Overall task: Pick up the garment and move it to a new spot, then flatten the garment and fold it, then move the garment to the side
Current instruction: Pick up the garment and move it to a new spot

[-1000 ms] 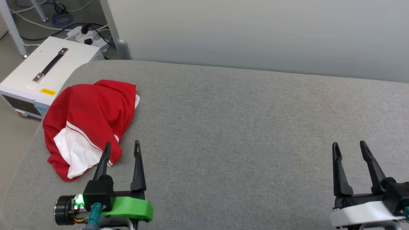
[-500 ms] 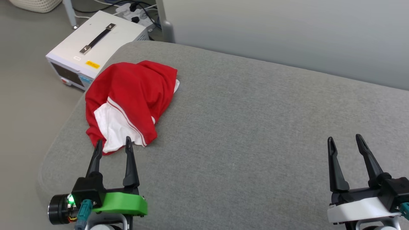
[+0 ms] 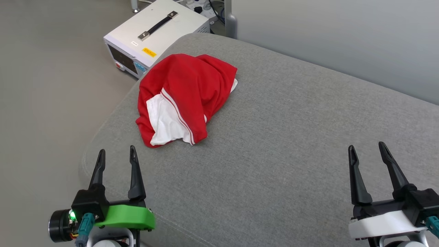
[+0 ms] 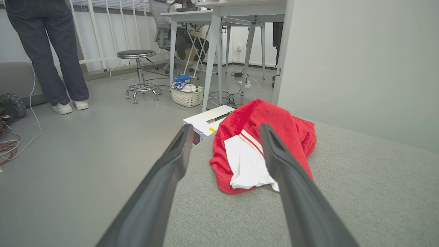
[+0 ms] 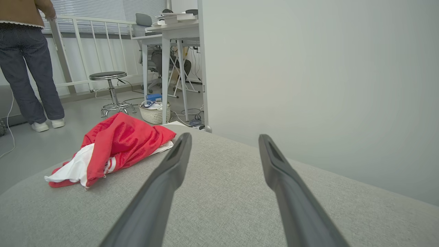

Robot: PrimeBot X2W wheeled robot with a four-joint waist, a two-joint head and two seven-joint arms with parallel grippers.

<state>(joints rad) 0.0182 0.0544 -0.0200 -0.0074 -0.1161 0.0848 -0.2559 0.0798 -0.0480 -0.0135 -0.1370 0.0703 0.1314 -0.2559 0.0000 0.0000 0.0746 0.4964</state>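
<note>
Head view: I look down on a grey padded surface; the white case stands on the floor off its far left corner.
Landmark: the white case, with a black carry handle on top and a yellow sticker near its front edge.
Task thing: the garment lies crumpled on the padded surface just beside the white case, on the corner nearest it. Red cloth is on top. A white sleeve with red-white striped trim is turned away from the case, toward me.
My left gripper: released, both dark fingers spread, nothing between them. It is on the far side of the garment from the white case, near the garment but apart from it.
My right gripper: released too and empty, well apart from the white case, much farther from it than the garment.
Left wrist view: between my two fingers I see the garment heaped up, with the white case just behind it at its left edge.
Right wrist view: the garment lies left of my fingers, clear of them.
Beyond the white case: a woven basket, a round stool, and a person's legs in dark trousers and pale shoes.
</note>
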